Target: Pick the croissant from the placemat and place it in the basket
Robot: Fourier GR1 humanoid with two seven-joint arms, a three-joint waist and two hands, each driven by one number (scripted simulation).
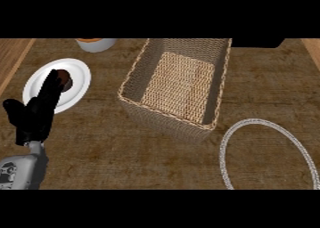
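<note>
Wicker basket (144, 73) mid-counter, white plate (80, 82) left, left robot hand (38, 113) over it

a white plate (77, 80) sits near the left edge of the brown counter (123, 151). on it lies something dark brown (65, 83), maybe a bit of food, but it is partly hidden. a white cup (95, 44) with something orange inside stands at the far edge, just behind the plate.
</note>
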